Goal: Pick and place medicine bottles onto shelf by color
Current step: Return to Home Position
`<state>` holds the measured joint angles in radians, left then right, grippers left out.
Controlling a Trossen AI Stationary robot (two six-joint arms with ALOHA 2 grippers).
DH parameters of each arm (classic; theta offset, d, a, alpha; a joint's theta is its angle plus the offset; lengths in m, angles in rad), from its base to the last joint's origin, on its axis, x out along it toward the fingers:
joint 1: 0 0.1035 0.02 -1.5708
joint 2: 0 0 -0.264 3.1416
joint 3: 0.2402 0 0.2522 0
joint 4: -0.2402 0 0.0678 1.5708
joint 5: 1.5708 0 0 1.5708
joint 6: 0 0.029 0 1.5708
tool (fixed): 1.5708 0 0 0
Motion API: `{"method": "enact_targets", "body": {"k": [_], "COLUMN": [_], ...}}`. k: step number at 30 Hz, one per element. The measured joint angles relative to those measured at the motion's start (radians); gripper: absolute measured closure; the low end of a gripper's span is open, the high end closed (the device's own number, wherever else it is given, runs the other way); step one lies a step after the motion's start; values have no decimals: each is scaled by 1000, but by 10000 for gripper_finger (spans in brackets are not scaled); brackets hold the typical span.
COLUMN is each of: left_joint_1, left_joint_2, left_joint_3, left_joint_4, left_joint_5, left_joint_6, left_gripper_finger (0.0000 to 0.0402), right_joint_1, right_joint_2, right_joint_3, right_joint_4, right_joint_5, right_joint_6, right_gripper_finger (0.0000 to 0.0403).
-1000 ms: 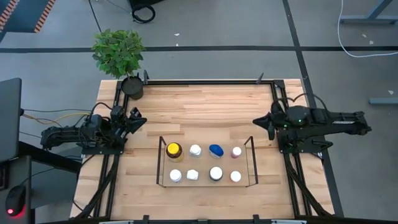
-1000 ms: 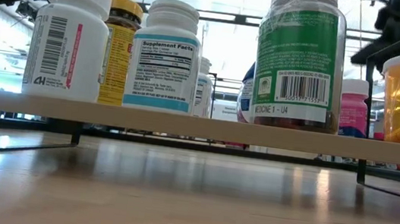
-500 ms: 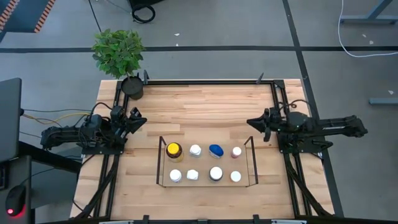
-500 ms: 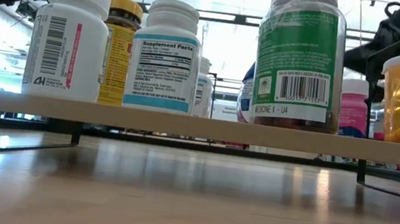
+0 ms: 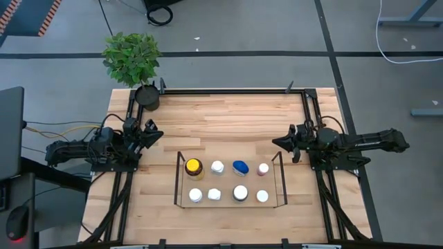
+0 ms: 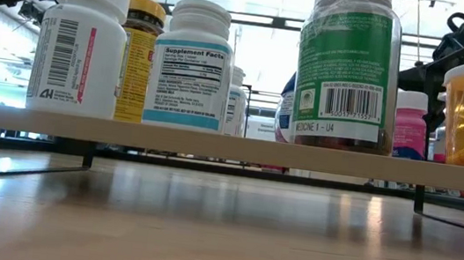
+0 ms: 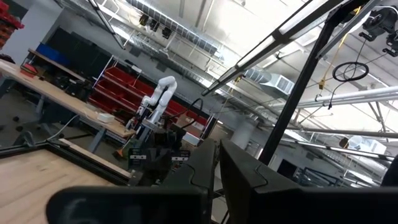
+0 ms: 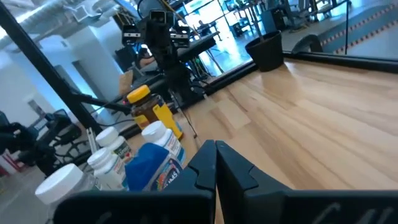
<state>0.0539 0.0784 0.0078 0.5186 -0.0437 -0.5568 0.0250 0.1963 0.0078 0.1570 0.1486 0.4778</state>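
Note:
The shelf [image 5: 178, 181] is a low black wire rack near the middle of the table, and its board [image 6: 230, 146] carries several medicine bottles in two rows. The far row holds an amber yellow-lidded jar [image 5: 194, 166], a white-capped bottle [image 5: 217, 167], a blue-capped one [image 5: 240, 167] and a pink-capped one [image 5: 263, 168]. The near row holds several white-capped bottles [image 5: 214, 194]. My left gripper [image 5: 154, 131] is shut and empty at the table's left edge, pointing slightly up. My right gripper [image 5: 279, 142] is shut and empty, level, just beyond the shelf's right end.
A potted green plant [image 5: 131, 59] stands at the table's far left corner in a dark pot [image 5: 147, 97]. The black table frame [image 5: 228, 90] runs along the far and side edges. Bare wood [image 5: 228, 124] lies between the shelf and the far edge.
My right gripper has come down and tipped forward to level, moving a little toward the table's left and closer to the shelf's right end. The bottles and the shelf have stayed put.

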Motion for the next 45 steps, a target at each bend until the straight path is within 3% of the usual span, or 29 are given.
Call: {"method": "enact_targets", "body": {"k": [6, 15, 26, 35, 45], "left_joint_1": [0, 0, 0, 0, 0], "left_joint_2": [0, 0, 0, 0, 0], "left_joint_3": [0, 0, 0, 0, 0], "left_joint_4": [0, 0, 0, 0, 0], "left_joint_5": [0, 0, 0, 0, 0], "left_joint_6": [-1, -1, 0, 0, 0], "left_gripper_finger": [362, 372, 361, 373, 361], "right_joint_1": [0, 0, 0, 0, 0], "right_joint_2": [0, 0, 1, 1, 1], "right_joint_3": [0, 0, 0, 0, 0], "right_joint_4": [0, 0, 35, 242, 656], "right_joint_5": [-1, -19, -19, -19, -19], "right_joint_6": [-25, -276, -273, -272, -273], "right_gripper_finger": [396, 393, 391, 391, 391]}}
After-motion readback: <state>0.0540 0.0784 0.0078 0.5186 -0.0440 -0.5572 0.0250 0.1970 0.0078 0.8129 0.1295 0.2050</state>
